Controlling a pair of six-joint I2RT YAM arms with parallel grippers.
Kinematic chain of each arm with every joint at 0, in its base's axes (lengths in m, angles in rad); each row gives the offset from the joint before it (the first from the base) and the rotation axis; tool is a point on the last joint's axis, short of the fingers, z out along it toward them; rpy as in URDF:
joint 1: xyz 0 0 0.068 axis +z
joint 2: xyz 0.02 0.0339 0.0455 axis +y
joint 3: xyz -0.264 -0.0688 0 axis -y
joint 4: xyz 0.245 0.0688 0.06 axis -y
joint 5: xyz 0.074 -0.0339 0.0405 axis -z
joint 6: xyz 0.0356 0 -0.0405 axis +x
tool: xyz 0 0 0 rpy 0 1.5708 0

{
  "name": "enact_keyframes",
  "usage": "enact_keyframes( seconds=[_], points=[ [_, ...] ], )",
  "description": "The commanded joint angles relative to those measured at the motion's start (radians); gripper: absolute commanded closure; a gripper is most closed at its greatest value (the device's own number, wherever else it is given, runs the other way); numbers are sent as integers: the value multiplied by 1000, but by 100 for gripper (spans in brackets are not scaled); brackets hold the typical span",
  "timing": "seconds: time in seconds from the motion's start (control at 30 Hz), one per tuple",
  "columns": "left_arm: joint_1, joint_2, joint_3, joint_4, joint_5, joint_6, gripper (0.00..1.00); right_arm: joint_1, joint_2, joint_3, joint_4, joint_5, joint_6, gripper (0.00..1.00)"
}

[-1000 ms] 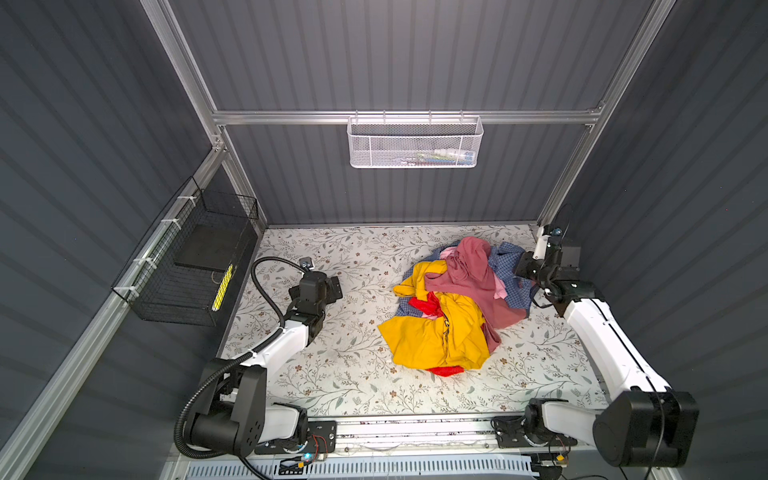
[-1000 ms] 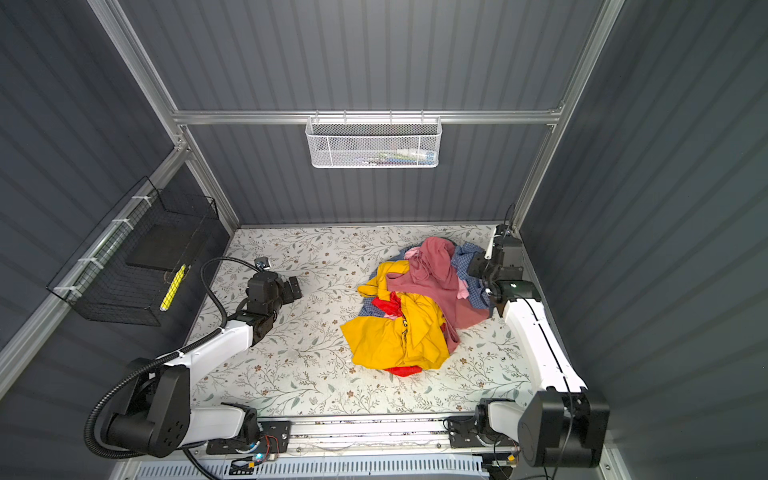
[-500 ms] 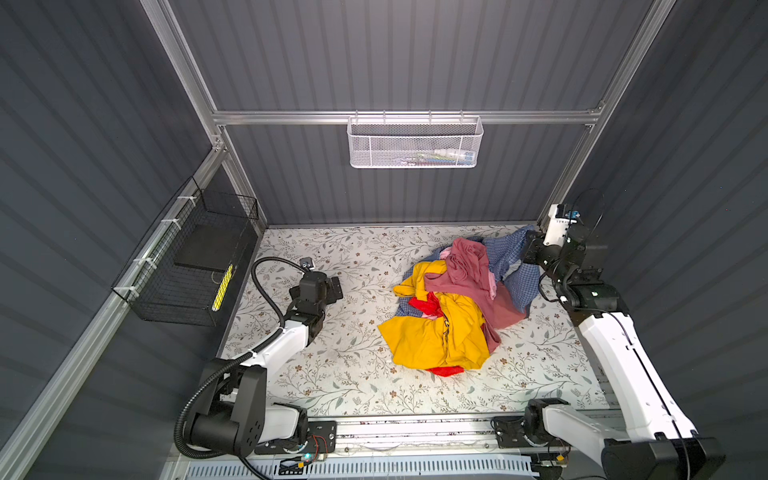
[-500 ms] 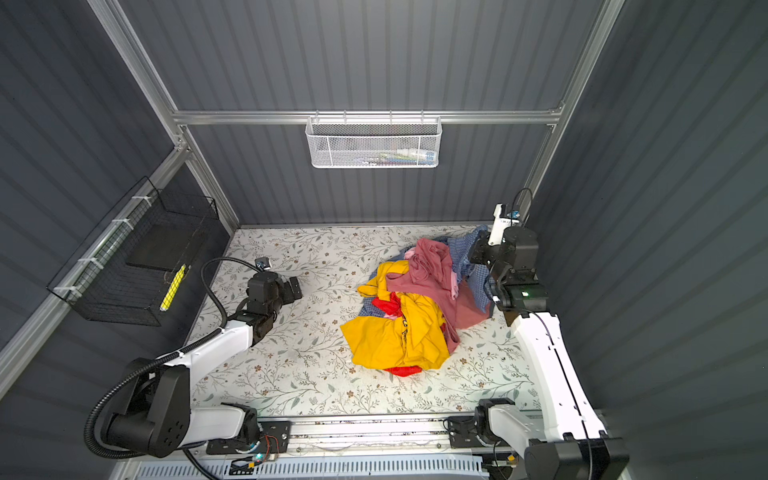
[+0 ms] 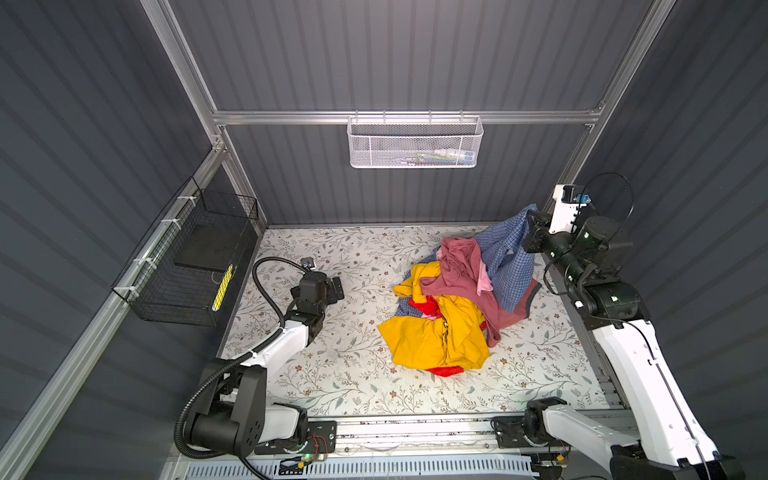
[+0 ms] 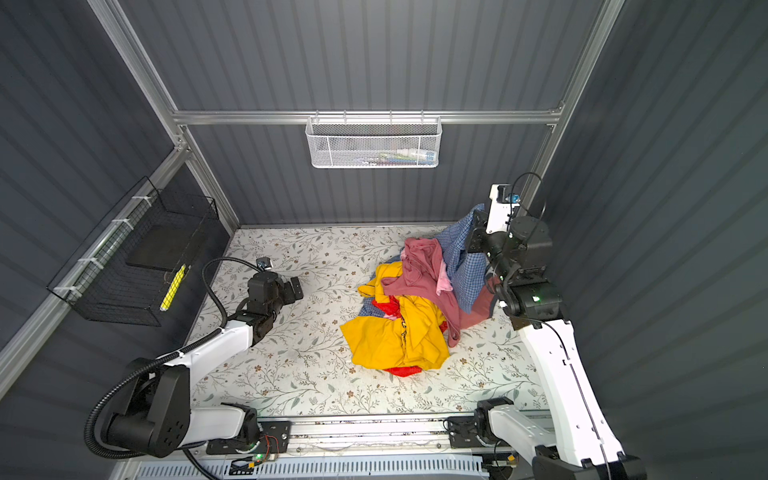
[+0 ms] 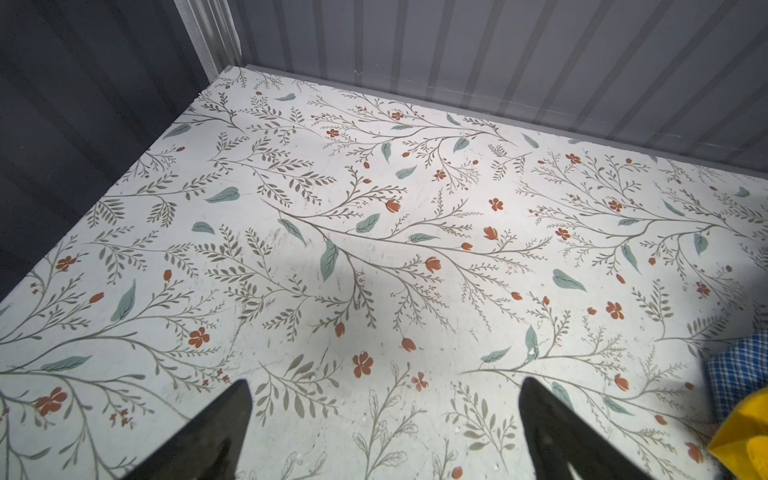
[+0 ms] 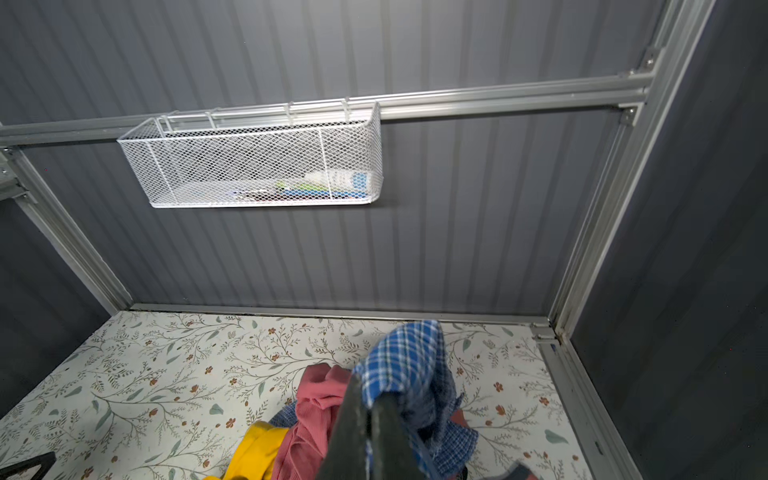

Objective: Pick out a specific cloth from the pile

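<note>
Bench [image 5: 332, 374] with a floral print fills the floor of the booth, one surface between grey ribbed walls. Two arms work it: the left arm [image 5: 286, 340] low on its side, the right arm [image 5: 636, 353] raised toward the far right corner. One pile [image 5: 453, 307] lies right of the middle, with four garments to count besides the checked shirt: a yellow garment [image 5: 432, 340] in front, a dusty-rose garment [image 5: 461, 274] behind it, a light pink garment [image 5: 484, 282] peeping out beside that, and a red garment [image 5: 446, 370] under the yellow. The cloth [image 5: 507, 253], blue-and-white checked, is lifted at one end over the far right of the pile, and the rest hangs down onto the heap, against the dusty-rose one. Two baskets hang on the walls: a black wire basket [image 5: 187, 266] on the left, a white mesh basket [image 5: 415, 145] on the back rail. Of the two claws, the right claw [image 5: 531, 220] is pinched tight on the raised end of the cloth, while the left claw [image 7: 384, 384] is spread wide over bare bench, holding nothing, well apart from the pile.
</note>
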State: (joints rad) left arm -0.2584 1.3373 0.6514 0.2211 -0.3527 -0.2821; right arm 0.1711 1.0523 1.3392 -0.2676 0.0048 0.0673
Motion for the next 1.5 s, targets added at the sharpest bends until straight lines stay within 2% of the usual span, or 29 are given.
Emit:
enact_keyframes(
  seconds=[0.0,0.2,0.33,0.6,0.73,0.9,1.07,1.2,1.33,1.47],
  points=[
    [3,14,30,-6,18,4,0,33,-9,83,50,2,-58,100],
    [-5,26,37,2,33,4,0,73,16,157,34,27,-104,100],
    [-9,33,33,6,40,-1,0,115,23,143,15,46,-134,100],
    [-12,23,28,-1,36,10,0,238,-13,-80,-7,-42,-171,100],
    [-12,16,22,-11,31,19,0,322,-49,-174,-16,-22,-182,100],
    [-12,18,17,-10,41,13,0,409,-87,-254,0,-23,-132,100],
    [-32,46,39,22,116,45,0,491,-37,-285,30,-45,-64,100],
    [-84,78,80,64,237,89,0,520,46,-291,76,-41,-28,100],
    [-207,89,134,98,322,153,0,519,139,-262,87,-11,-13,100],
    [-288,102,175,155,405,135,0,519,177,-238,114,-58,-2,100]
  ],
)
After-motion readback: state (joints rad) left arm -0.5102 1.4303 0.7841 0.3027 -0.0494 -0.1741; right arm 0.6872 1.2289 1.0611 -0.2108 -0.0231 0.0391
